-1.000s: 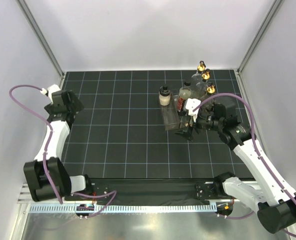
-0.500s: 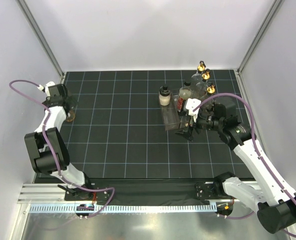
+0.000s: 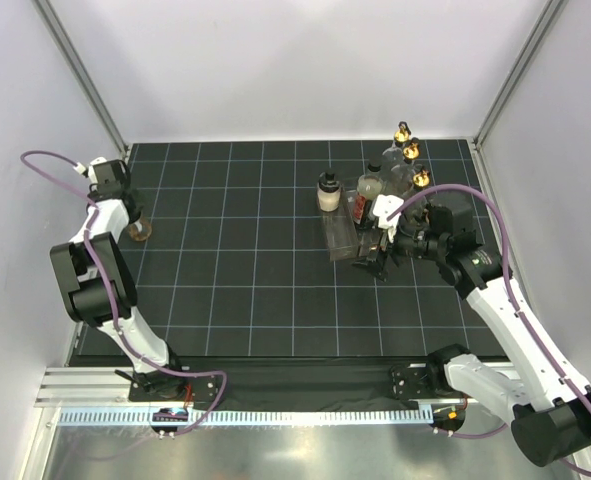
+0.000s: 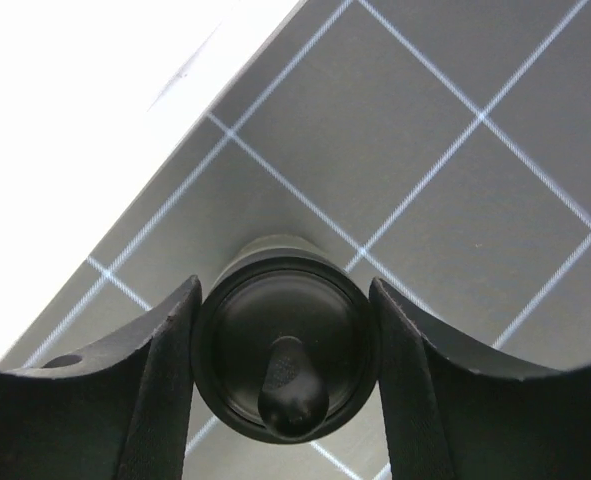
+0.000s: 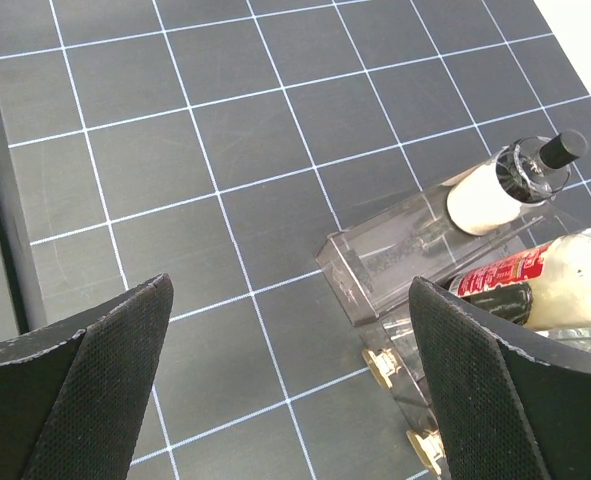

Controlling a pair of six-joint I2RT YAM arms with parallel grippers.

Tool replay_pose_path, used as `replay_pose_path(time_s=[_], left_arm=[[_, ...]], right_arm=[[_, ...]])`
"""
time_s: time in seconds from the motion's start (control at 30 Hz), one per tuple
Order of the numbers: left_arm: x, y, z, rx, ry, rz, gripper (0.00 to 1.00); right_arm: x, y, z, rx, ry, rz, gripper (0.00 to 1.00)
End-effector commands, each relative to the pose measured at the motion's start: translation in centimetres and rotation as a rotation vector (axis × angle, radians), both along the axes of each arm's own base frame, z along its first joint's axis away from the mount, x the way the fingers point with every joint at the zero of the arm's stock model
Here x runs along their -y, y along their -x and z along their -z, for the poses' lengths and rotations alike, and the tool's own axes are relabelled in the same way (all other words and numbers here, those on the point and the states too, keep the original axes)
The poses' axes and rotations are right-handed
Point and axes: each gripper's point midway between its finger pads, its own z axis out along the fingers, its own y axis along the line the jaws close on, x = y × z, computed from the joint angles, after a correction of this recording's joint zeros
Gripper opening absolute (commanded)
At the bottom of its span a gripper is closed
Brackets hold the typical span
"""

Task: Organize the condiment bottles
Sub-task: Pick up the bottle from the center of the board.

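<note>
Black-capped small bottle [image 4: 285, 355], far left in the top view, is pinched by the left gripper [image 4: 285, 300]: pickup step. Next, I judge, lift and carry it to the clear rack [image 5: 390, 260]. Right gripper [image 5: 290, 290] gapes wide.

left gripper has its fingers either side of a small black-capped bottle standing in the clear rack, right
No: the small black-capped bottle flanked by the left gripper stands on the mat at the left edge, far from the clear rack (top external view).
</note>
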Motion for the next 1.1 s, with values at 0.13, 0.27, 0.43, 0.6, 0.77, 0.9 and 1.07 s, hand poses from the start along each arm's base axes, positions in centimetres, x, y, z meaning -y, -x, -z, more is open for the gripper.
replay_pose_path(time_s=[0.13,0.27,0.43,0.6,0.77,0.9,1.07], left_arm=[[0.8,-0.7,-2.4,0.067,0.013,0.065,0.08],[3.4,-0.5,-3.9,0.132,0.055,0.13,0.02],[9.7,-0.9,-5.0,0.166,0.096,0.296,0.0],[16.9,-0.5,-5.6,0.175,0.122,0.476,0.0],[25.0,0.4,-7.3,0.199,0.164,0.711,0.0],[29.4,1.6,-8.8,0.22,0.172,0.842,0.0],[34.6,3.4,-10.3,0.233,0.172,0.987,0.0]], right_arm=[[0.2,-0.4,-0.8,0.024,-0.004,0.002,1.0],[0.5,-0.5,-1.0,0.039,-0.005,0.013,1.0],[0.9,-0.7,-1.3,0.051,-0.007,0.032,1.0],[1.3,-0.8,-1.4,0.051,-0.017,0.044,1.0],[1.6,-0.9,-1.5,0.054,-0.025,0.055,1.0],[1.7,-0.9,-1.6,0.057,-0.03,0.061,1.0],[1.7,-0.9,-1.7,0.061,-0.032,0.058,1.0]])
